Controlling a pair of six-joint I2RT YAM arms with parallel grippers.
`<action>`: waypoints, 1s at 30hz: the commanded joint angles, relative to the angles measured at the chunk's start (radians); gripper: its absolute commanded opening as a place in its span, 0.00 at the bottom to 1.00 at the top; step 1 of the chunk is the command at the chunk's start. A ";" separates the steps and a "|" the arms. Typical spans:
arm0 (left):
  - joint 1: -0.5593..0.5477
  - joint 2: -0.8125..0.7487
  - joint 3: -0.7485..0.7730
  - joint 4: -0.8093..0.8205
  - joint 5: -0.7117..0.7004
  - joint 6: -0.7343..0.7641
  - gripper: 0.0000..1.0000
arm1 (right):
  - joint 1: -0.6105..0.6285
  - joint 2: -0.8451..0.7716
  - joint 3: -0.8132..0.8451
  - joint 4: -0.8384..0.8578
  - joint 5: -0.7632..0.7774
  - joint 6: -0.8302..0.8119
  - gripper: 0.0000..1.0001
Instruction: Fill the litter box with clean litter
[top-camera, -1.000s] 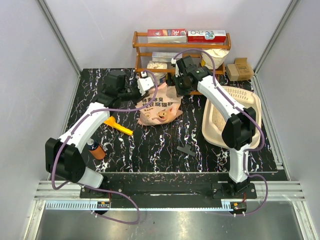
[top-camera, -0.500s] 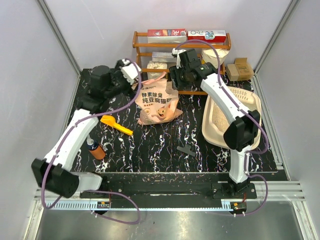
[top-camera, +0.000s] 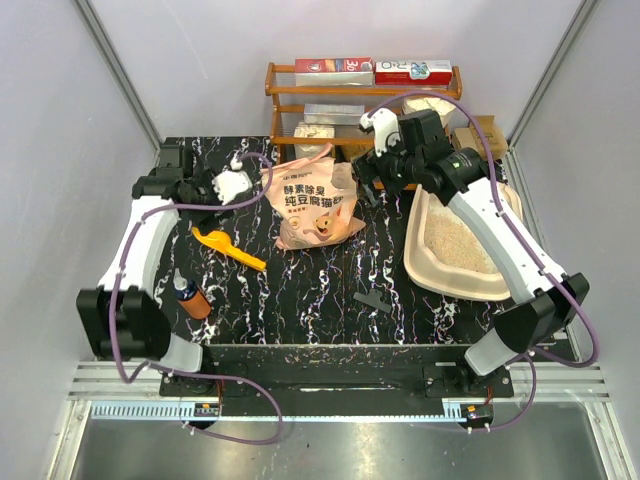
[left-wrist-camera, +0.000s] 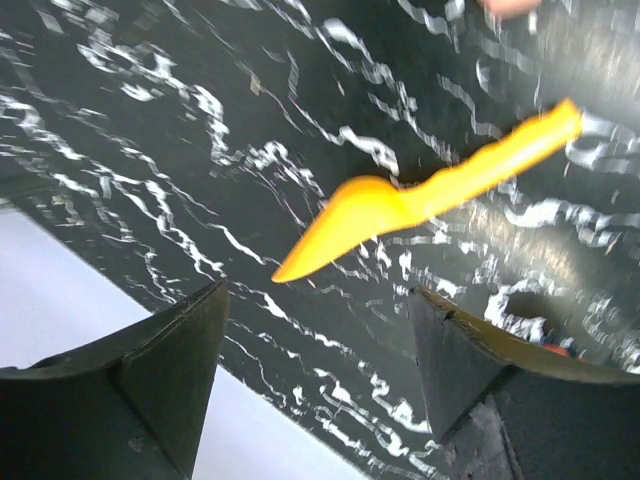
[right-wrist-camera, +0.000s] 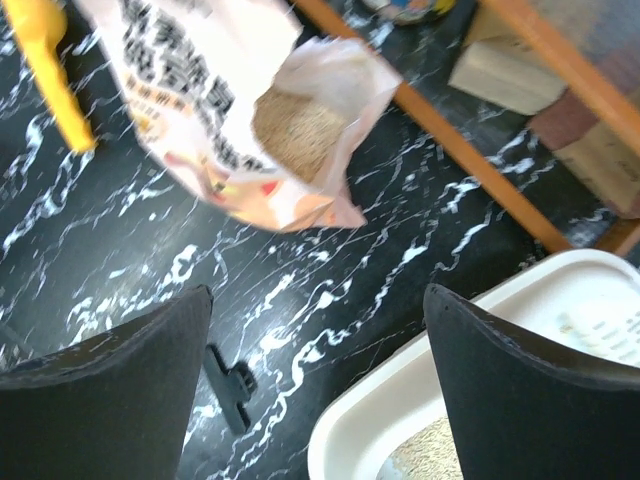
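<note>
The litter box (top-camera: 416, 250) is a cream tray at the right of the table, with beige clean litter (top-camera: 462, 243) on its floor. The pink-orange litter bag (top-camera: 312, 205) lies at mid-table. Its open mouth shows granules (right-wrist-camera: 300, 125) in the right wrist view. My left gripper (top-camera: 237, 184) stands open left of the bag, apart from it, above the yellow scoop (left-wrist-camera: 430, 195). My right gripper (top-camera: 368, 186) is open between the bag and the litter box (right-wrist-camera: 400, 420), and its jaws hold nothing.
A yellow scoop (top-camera: 230, 250) lies left of the bag. A black clip (top-camera: 375, 298) lies left of the tray and an orange-brown bottle (top-camera: 192, 298) stands at front left. A wooden shelf rack (top-camera: 360, 105) with boxes runs along the back.
Both grippers opened and let go of the bag's top. The left arm drew back to the left and the right arm rose. The bag stays at mid-table.
</note>
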 joint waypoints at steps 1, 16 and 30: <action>0.032 0.098 0.056 -0.135 -0.026 0.362 0.76 | -0.005 -0.066 -0.060 -0.041 -0.155 -0.074 0.93; 0.038 0.261 -0.039 0.024 -0.108 0.729 0.70 | -0.046 -0.140 -0.132 -0.031 -0.115 -0.073 0.96; 0.004 0.287 -0.217 0.251 -0.188 0.773 0.58 | -0.060 -0.133 -0.132 -0.027 -0.115 -0.063 0.97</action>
